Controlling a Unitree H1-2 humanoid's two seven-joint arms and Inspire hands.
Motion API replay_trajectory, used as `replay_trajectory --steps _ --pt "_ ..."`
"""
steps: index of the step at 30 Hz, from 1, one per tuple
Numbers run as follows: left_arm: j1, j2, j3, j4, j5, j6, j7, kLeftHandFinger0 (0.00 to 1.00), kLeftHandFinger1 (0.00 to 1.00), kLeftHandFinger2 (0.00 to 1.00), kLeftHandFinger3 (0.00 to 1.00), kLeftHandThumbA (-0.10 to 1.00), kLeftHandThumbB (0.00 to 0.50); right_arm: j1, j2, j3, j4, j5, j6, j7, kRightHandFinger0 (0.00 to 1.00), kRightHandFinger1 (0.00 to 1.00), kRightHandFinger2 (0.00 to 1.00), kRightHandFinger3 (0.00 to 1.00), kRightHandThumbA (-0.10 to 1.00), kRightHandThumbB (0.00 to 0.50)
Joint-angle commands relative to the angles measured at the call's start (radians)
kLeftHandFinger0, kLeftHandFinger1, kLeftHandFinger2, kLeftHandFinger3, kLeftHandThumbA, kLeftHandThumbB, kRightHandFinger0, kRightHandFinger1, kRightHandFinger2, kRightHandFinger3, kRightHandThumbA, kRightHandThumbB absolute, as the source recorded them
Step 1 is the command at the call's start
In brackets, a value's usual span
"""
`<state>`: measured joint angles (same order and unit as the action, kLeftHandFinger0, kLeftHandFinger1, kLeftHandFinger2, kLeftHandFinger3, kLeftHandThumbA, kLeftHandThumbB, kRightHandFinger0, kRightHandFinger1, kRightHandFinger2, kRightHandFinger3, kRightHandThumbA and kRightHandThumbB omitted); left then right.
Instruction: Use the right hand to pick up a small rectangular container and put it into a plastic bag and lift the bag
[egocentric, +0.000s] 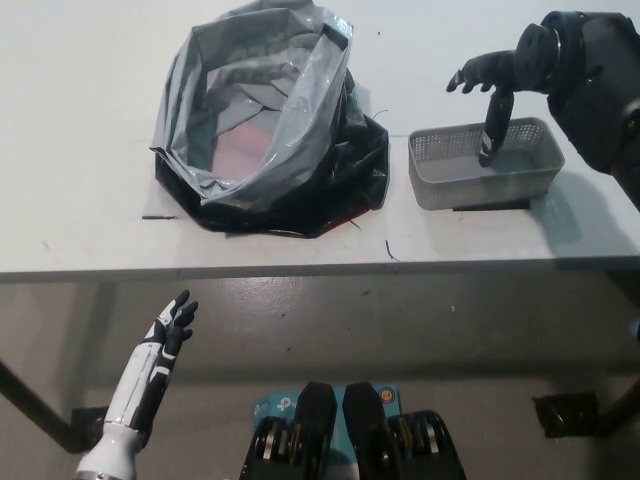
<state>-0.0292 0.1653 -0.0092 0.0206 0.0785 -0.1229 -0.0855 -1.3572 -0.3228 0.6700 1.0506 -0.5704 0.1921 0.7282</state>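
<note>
Right hand (497, 85), black, hangs open over the far rim of the small gray mesh container (485, 163), fingers spread w/ one reaching down into it, nothing gripped. Container sits on the white table (80, 150) at right, near but apart from the open gray plastic bag (262, 120). Left hand (172, 327), white, rests open below the table edge at lower left.

The black right hand (500, 85) hangs at the upper right, fingers spread and empty. The white left hand (172, 325) rests at the lower left, fingers apart.
</note>
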Motion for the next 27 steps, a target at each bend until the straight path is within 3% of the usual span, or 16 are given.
replay_trajectory --steps 1,3,13,27 --pt "-0.019 0.020 -0.003 -0.013 0.008 -0.043 -0.006 1.00 1.00 1.00 1.00 1.00 0.271 -0.064 0.001 0.004 0.014 -0.025 -0.077 -0.014 1.00 1.00 1.00 1.00 1.00 0.500" --pt "-0.014 0.018 -0.004 -0.016 0.010 -0.046 -0.004 1.00 1.00 1.00 1.00 1.00 0.251 -0.060 0.005 0.001 0.017 -0.022 -0.073 -0.009 1.00 1.00 1.00 1.00 1.00 0.500" --pt "-0.005 0.017 -0.003 -0.022 0.005 -0.049 -0.005 1.00 1.00 1.00 1.00 1.00 0.289 -0.046 0.053 0.009 0.102 -0.039 -0.105 -0.072 1.00 1.00 1.00 1.00 1.00 0.500" --pt "-0.013 0.018 -0.009 -0.033 0.025 -0.051 -0.001 1.00 1.00 1.00 1.00 1.00 0.265 -0.059 0.118 0.014 0.251 -0.064 -0.122 -0.166 1.00 1.00 1.00 1.00 1.00 0.500"
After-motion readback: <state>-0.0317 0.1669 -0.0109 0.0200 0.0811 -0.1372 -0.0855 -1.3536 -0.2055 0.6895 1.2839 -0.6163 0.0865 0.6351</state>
